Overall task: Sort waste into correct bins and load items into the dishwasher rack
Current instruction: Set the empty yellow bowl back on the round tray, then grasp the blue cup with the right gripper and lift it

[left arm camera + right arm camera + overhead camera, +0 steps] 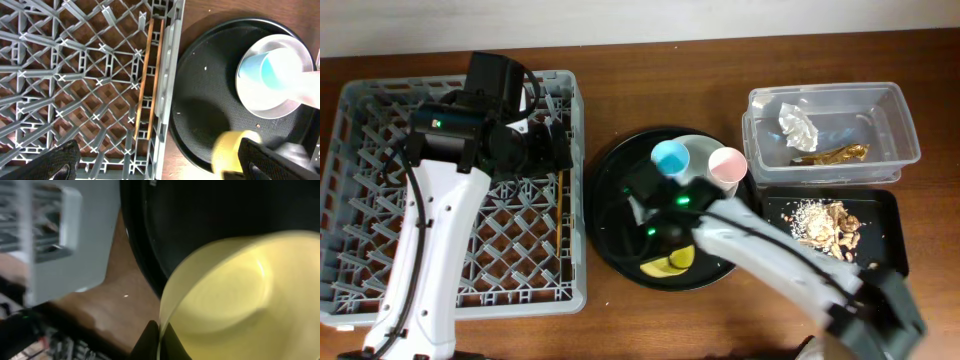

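The grey dishwasher rack (380, 110) stands at the left, with the wooden chopsticks (560, 200) lying along its right wall; they also show in the left wrist view (150, 75). My left gripper (548, 150) hovers open and empty over the rack's right side (160, 167). My right gripper (665, 245) is shut on the rim of the yellow bowl (225, 295), at the front of the round black tray (610, 180). The blue cup (670, 157), the pink cup (727, 165) and the pale plate (698, 150) sit on that tray.
The clear tub (890, 110) at the back right holds the white tissue (798, 125) and the gold-brown wrapper (832, 154). The shallow black tray (880, 215) in front of it holds food scraps (825, 225). Bare wooden table lies between the rack and the round tray.
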Available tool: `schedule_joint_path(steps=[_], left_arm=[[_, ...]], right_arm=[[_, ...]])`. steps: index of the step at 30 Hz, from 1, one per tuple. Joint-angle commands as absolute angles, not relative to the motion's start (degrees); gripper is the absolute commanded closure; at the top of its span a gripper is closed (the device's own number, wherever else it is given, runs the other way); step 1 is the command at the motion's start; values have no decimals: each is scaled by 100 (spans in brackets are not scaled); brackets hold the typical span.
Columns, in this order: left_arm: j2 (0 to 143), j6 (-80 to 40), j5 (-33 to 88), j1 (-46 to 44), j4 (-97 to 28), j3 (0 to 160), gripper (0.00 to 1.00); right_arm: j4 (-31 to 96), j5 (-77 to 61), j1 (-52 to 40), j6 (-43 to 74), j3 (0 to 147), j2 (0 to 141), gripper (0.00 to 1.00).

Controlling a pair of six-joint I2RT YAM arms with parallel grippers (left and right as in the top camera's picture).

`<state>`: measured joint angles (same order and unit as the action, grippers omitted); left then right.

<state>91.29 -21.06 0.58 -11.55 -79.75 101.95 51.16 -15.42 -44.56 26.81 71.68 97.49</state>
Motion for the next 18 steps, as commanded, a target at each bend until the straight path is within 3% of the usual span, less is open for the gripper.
schedule_joint_path(steps=[1,4,6,7,9,10,18], left_arm=[[9078,-2182,16,-1144,-7981,10243,1],[9078,-2185,16,-1144,-7981,10243,1],[9078,-2185,16,-1144,-7981,10243,1],[9078,-2182,16,-1144,-7981,10243,1],[9078,-2182,16,-1144,-7981,10243,1],[9078,-2185,16,-1144,-7981,10243,1],[9078,-2185,16,-1144,-7981,10243,1]], right_arm=[[5033,-1433,-4574,2746,7179,9972,73],[5308,-1433,-4480,2270,7537,9754,51],[5867,-617,-4270,1754,8281,9636,35],[5988,215,-4106,1747,8471,9636,35],[5697,976,-3798,1376,8475,9699,49],[5398,972,-3660,1133,8462,9804,51],[3868,974,-3474,574,8455,10881,51]])
